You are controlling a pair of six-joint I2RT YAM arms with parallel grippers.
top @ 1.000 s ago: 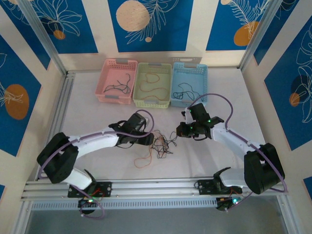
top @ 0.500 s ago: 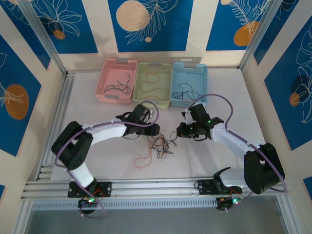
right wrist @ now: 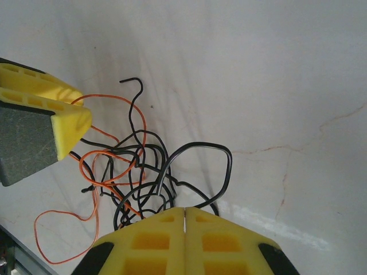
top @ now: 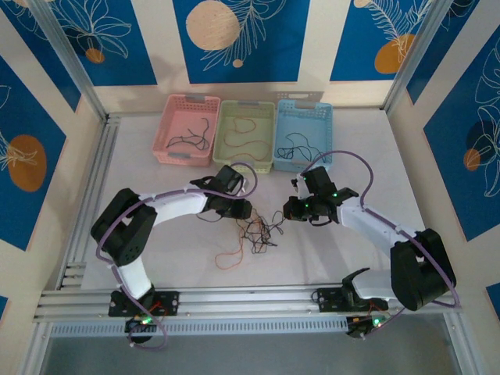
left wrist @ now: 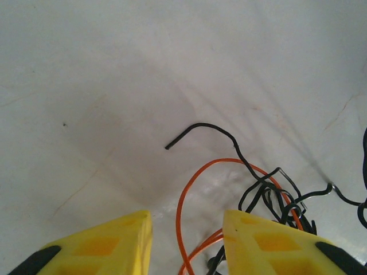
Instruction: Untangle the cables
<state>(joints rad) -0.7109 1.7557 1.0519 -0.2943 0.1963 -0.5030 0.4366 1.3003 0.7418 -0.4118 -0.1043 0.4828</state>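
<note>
Partly sorted: baskets (top: 190, 100) hold some cables (top: 244, 145), a tangle (top: 259, 231) is left; left gripper (left wrist: 184, 229) half-open astride it, right gripper (right wrist: 184, 213) shut, grip unclear.

The left hand (top: 243, 211) has swung forward as its arm straightened up, bringing the cables (top: 262, 232) just to its right.
</note>
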